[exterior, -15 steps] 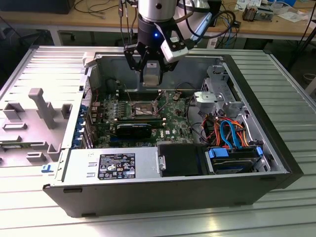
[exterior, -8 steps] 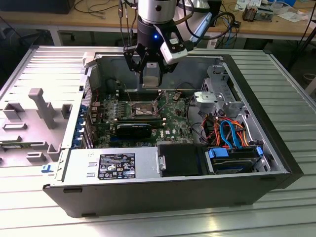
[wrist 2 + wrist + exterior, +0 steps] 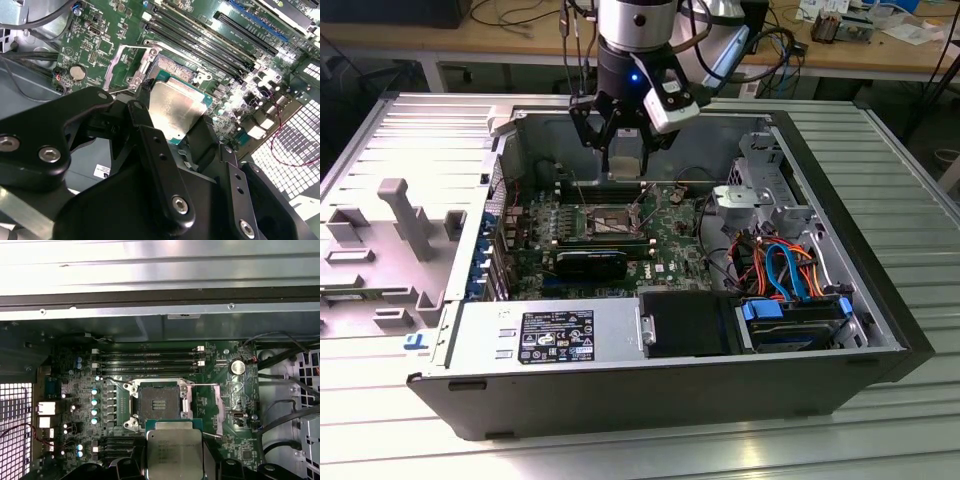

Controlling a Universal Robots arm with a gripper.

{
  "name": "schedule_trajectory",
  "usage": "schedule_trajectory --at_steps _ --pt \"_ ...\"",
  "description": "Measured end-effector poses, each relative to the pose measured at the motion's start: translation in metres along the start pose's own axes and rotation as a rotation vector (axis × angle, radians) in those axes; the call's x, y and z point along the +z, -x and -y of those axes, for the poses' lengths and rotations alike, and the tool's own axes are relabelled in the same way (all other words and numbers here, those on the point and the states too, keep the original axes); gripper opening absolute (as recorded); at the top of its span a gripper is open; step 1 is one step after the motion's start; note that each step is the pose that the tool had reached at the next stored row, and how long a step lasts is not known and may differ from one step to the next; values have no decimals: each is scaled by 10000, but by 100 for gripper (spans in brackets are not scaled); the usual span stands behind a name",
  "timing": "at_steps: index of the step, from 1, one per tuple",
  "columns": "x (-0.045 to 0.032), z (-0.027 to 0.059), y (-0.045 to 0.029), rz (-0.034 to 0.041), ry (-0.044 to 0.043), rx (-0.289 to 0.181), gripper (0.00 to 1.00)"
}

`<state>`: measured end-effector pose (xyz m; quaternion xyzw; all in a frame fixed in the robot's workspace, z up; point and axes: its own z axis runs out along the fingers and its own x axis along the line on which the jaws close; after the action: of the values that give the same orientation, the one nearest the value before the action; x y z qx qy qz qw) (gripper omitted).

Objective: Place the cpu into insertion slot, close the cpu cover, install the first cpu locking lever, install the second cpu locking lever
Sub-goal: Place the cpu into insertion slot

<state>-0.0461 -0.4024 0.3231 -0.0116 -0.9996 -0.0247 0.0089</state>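
while the claw (image 3: 623, 166) hangs over the case (image 3: 820, 390), it pinches the cpu (image 3: 174, 452) by two edges above the uncovered insertion slot (image 3: 159, 405)

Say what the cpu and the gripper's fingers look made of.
The cpu has a silver-grey metal top, judging by its dull brushed sheen, over a green circuit-board rim. The fingers are matt black, probably coated metal or hard plastic, and are fixed with shiny steel-looking screws.

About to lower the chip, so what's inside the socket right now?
In the first wrist view the socket is uncovered and holds no chip, just its dark contact bed. The chip in the gripper hides one edge.
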Motion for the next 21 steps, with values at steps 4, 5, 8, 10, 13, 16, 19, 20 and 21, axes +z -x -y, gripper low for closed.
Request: schedule_trajectory --at_steps 4,5,8,10,13,16,19,20,21 --pt "17 12 -8 0 -5 0 54" --pt "21 14 -10 0 -5 0 54" --pt "35 26 -19 1 -7 0 54" --pt "42 33 -25 1 -10 0 54" --pt "61 54 -37 1 -16 -1 54" --pt "79 69 -44 0 -20 0 54" --pt "95 82 -51 1 -22 0 54" --pt "100 86 -53 1 -23 -1 54" --pt "112 94 -55 1 -21 1 54"
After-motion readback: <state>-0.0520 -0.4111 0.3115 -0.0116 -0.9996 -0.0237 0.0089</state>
